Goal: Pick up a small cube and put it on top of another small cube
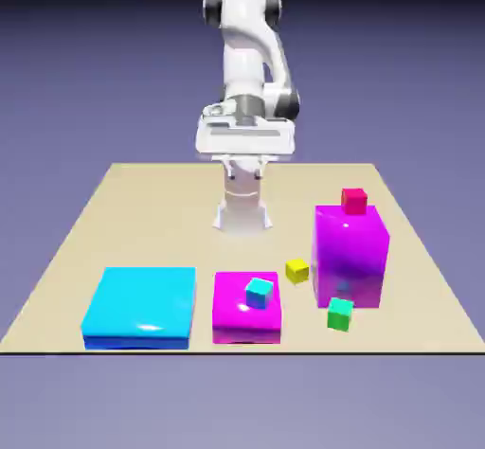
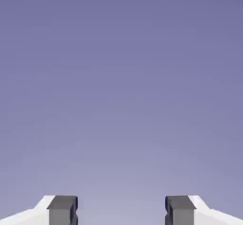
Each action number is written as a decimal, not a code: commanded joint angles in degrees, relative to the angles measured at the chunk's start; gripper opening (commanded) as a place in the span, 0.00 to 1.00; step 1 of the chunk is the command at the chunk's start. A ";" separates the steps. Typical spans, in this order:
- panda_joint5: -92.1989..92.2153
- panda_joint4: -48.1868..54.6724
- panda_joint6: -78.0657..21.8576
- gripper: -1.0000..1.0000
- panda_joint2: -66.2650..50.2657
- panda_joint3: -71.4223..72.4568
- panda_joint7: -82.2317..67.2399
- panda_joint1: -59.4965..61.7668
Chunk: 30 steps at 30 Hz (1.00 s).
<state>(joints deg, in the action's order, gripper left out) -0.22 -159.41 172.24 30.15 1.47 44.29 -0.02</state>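
Blue comes first at the exterior view's left, where a flat cyan slab (image 1: 139, 305) lies on the tan table (image 1: 76, 239). Next to it is a low magenta block (image 1: 246, 319) with a tiny cyan cube (image 1: 259, 292) on top, then a tiny yellow cube (image 1: 297, 270). These little cubes look the same size, so the arm could grab the wrong one. The tiny green cube (image 1: 340, 314) is bright and small, and it sits on the table right in front of the tall magenta block (image 1: 350, 254). The fingers could bump that block on the way down. The tiny red cube (image 1: 354, 200) sits high on top of the tall block, near its back edge, so a clumsy drop could knock it off. The gripper (image 2: 121, 212) is wide open and holds nothing. It hangs high, far back from the cubes, and sees only the blue-violet backdrop.
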 commanded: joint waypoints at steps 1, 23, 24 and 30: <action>-0.18 1.32 -1.47 0.50 -2.08 1.22 1.52 0.56; -4.23 30.43 -33.68 0.50 -47.76 28.01 34.96 12.75; -4.41 31.76 -35.14 0.50 -49.84 29.23 36.48 13.30; -5.51 39.70 -43.93 0.50 -62.30 36.53 45.59 16.63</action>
<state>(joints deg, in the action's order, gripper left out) -5.74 -119.71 128.32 -32.14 38.00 89.88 16.61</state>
